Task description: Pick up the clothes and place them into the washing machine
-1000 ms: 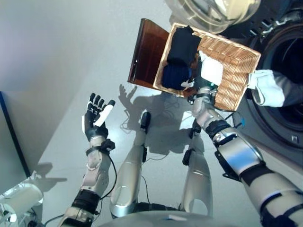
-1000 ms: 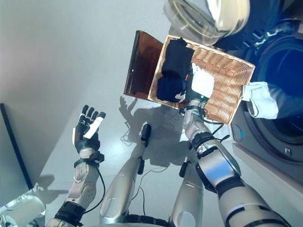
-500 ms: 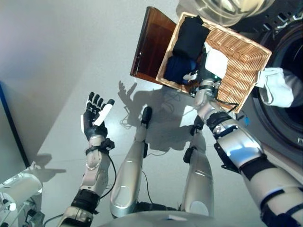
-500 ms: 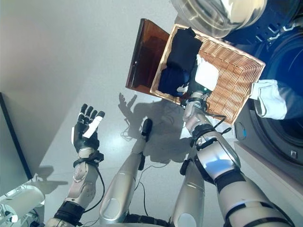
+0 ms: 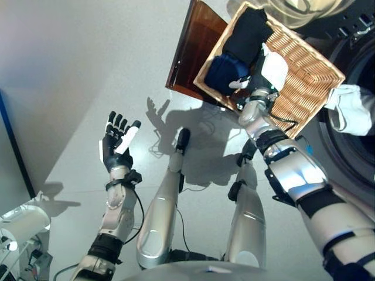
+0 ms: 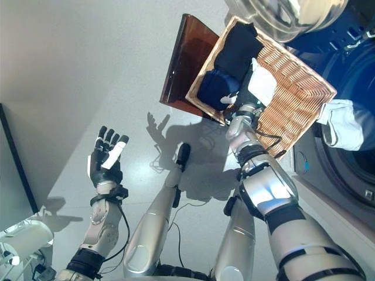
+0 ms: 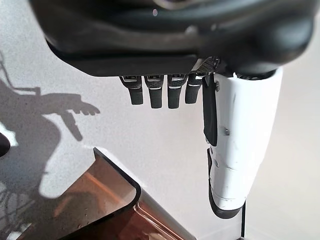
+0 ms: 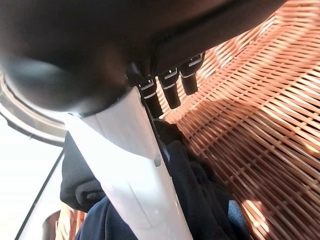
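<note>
Clothes (image 6: pixel 225 67), black and navy, lying bunched at one end of wicker basket (image 5: pixel 310 76), upper right of frame, beside washing machine (image 5: pixel 357 158). Right hand (image 5: pixel 256 88) reaching into basket beside the dark pile, fingers straight in wrist view, gripping nothing, likely lining up a grasp. Left hand (image 5: pixel 117 142) hanging idle at middle left, fingers spread, keeping clear. White garment (image 5: pixel 351 108) draping over drum rim.

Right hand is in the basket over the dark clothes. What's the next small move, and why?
Probably lower the right hand a little onto the dark clothes and curl the fingers round them. Its fingers are straight and hold nothing, hanging just above the pile in the wicker basket. The left hand waits open over the floor.
</note>
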Robot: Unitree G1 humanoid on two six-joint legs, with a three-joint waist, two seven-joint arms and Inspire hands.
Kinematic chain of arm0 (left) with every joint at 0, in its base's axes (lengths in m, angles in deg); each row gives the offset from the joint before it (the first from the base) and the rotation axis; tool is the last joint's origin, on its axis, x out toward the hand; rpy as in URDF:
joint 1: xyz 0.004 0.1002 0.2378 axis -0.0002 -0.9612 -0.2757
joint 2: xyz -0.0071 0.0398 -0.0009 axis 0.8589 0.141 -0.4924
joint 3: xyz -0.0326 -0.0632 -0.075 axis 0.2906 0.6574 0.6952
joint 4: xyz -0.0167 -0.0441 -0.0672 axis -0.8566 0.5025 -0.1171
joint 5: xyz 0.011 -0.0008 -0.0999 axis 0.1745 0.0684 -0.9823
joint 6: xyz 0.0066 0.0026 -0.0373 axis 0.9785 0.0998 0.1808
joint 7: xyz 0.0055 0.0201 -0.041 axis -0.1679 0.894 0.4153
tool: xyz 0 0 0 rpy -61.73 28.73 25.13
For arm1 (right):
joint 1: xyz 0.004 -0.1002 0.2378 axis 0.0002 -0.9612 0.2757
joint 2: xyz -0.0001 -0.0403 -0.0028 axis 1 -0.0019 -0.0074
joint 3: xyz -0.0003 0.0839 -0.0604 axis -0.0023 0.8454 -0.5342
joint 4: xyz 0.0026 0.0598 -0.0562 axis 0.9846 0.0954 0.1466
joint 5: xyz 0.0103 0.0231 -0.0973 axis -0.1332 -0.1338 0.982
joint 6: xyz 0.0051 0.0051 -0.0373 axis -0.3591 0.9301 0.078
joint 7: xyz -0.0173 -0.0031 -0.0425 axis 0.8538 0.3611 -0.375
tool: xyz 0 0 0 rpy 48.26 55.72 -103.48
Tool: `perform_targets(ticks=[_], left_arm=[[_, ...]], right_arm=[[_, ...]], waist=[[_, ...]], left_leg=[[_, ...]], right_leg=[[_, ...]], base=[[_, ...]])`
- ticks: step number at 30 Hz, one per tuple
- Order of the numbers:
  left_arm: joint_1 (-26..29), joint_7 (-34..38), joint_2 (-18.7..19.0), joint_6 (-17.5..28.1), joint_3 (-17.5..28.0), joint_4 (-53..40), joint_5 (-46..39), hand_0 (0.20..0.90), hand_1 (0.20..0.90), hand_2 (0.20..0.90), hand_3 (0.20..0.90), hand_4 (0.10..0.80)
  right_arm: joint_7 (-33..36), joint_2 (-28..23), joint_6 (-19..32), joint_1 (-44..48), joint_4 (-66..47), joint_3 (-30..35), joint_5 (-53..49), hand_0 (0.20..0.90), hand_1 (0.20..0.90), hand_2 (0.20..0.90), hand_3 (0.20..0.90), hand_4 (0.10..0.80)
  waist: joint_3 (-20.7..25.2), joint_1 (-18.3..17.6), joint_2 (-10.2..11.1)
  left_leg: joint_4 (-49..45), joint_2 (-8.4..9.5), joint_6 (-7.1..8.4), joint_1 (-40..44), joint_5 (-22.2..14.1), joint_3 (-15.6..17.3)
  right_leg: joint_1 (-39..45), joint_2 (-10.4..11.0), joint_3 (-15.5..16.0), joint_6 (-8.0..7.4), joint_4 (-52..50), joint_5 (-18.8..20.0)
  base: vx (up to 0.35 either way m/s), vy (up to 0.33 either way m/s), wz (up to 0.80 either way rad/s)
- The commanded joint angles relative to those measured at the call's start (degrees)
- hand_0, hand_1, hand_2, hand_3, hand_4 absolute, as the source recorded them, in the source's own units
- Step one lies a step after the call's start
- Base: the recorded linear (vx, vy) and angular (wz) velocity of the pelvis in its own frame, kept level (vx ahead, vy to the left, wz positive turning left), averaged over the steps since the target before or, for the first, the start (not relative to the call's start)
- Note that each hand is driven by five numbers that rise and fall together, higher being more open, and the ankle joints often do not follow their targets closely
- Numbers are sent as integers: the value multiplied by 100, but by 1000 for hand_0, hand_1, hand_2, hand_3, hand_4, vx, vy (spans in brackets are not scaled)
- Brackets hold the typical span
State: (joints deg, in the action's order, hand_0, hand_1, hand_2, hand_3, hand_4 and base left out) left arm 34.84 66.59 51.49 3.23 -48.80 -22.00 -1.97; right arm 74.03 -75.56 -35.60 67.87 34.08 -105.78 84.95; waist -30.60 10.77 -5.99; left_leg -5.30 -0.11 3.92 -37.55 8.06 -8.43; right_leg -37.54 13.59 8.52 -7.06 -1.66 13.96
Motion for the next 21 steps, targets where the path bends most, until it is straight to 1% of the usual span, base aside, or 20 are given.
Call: perform_targets(ticks=[1,12,13,14,15,16,21], left_arm=[[-179,36,467,492,77,-855,-6,900,900,900,900,800],[-180,46,458,470,47,-884,-3,900,900,900,900,800],[-181,49,462,465,52,-878,-1,900,900,900,900,800],[-182,57,460,466,67,-879,5,900,900,900,900,800],[-175,57,459,461,64,-863,6,900,900,900,900,800],[-180,48,457,458,66,-857,-5,900,900,900,900,800],[-206,49,448,419,51,-877,6,900,900,900,900,800]], right_arm=[[231,-264,482,1090,-259,-206,-91,900,900,900,900,800],[231,-294,572,1224,-347,-214,-282,900,900,900,900,800],[228,-279,576,1218,-346,-212,-288,518,518,518,518,527],[211,-266,579,1207,-329,-208,-307,496,496,496,496,512],[199,-247,586,1210,-306,-194,-331,433,433,433,433,467],[185,-237,597,1201,-286,-183,-355,200,200,200,200,300],[83,-190,669,1158,-217,-106,-564,200,200,200,200,300]], waist=[[80,226,-241],[80,272,-191],[80,273,-189],[80,274,-180],[80,273,-173],[80,271,-168],[80,244,-149]], left_leg=[[336,79,147,-82,78,33],[346,98,143,-85,89,-23],[342,99,142,-85,87,-19],[337,102,141,-88,85,-19],[334,102,140,-92,84,-19],[334,103,140,-96,87,-16],[350,81,144,-89,83,-5]], right_leg=[[84,383,-228,-213,-938,-1115],[145,387,-170,-218,-945,-1146],[141,385,-172,-216,-953,-1148],[147,381,-179,-213,-947,-1150],[146,378,-182,-214,-945,-1150],[153,373,-188,-211,-937,-1156],[131,350,-209,-199,-953,-1184]], base=[[0,0,0],[13,-3,5],[0,0,0],[0,0,0],[0,0,0],[0,0,0],[0,0,0]])
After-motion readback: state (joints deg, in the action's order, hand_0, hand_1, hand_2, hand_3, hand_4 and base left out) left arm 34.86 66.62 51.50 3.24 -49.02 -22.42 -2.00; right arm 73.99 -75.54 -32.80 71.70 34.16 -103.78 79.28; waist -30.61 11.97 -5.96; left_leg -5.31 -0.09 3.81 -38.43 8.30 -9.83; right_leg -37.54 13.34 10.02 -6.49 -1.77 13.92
